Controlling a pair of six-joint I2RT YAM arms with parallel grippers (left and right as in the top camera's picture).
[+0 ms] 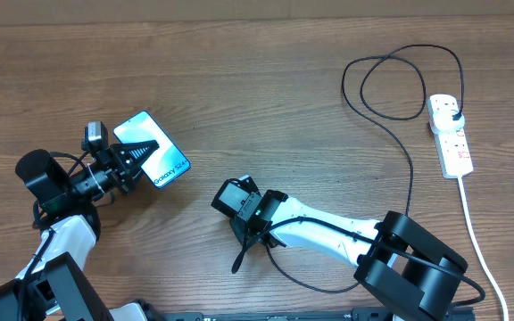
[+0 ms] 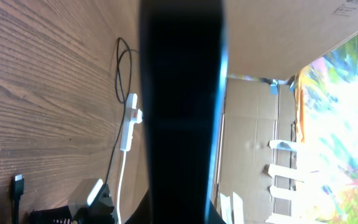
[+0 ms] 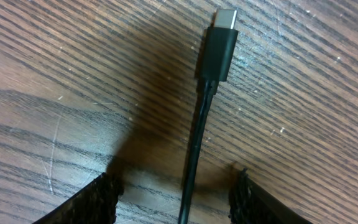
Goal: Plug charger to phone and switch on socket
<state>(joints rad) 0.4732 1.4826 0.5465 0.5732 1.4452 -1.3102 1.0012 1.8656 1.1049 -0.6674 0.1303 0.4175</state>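
The phone, with a light screen reading "Galaxy S24+", is held off the table at the left by my left gripper, which is shut on its edge. In the left wrist view the phone is a dark vertical band filling the middle. The charger cable loops from a white plug in the white socket strip at the right. Its connector tip lies on the table by my right gripper. In the right wrist view the cable lies between the open fingers, with the connector ahead of them.
A thick white cord runs from the socket strip down to the table's front right. The strip and the connector also show in the left wrist view. Cardboard boxes stand beyond the table.
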